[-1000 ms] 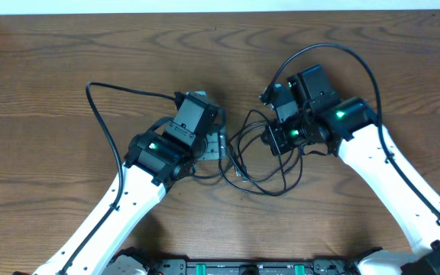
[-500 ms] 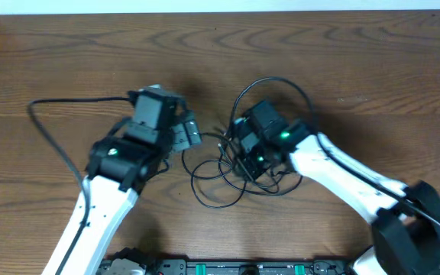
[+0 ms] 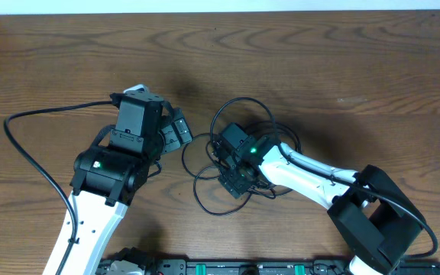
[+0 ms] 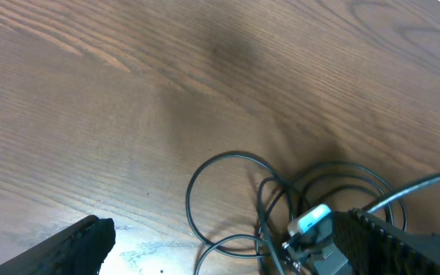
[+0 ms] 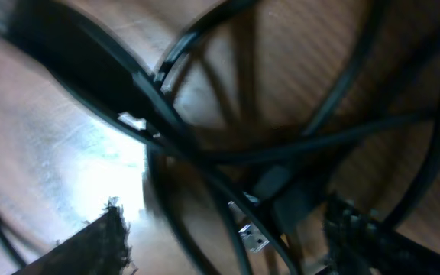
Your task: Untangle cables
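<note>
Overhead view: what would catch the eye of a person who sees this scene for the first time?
A tangle of thin black cables in loose loops lies at the middle of the brown wooden table. The right tool is down in this tangle, jaws apart, with cable strands between them. The left tool is open just left of the loops, holding nothing.

No lettering, label, brand or number can be read on the cables [image 4: 231, 155] or the table [image 3: 319, 61]; the blurred right wrist view perhaps hides small print
</note>
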`<move>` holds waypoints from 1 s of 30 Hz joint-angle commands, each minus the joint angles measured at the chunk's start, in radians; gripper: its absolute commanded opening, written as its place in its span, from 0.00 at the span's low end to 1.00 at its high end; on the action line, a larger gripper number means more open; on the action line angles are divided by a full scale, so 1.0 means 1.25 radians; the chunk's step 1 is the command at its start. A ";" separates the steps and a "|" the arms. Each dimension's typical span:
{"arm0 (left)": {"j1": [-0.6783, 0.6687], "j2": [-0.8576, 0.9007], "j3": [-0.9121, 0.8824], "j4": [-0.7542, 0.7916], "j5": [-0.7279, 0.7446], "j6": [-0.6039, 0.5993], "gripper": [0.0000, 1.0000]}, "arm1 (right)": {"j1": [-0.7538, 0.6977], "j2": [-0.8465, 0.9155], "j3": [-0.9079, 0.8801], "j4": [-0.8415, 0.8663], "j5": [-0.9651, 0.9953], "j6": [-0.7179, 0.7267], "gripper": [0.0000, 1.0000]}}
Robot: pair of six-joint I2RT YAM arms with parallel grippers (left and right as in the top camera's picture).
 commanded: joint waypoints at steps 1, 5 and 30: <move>0.004 -0.002 0.010 -0.005 -0.001 -0.004 0.97 | 0.001 0.009 -0.002 0.008 0.030 0.009 0.70; 0.004 -0.002 0.010 -0.005 -0.002 -0.004 0.97 | -0.001 0.011 -0.002 0.009 0.030 0.009 0.44; 0.004 -0.002 0.010 -0.006 -0.002 -0.004 0.97 | -0.090 -0.192 0.237 -0.179 0.027 0.036 0.01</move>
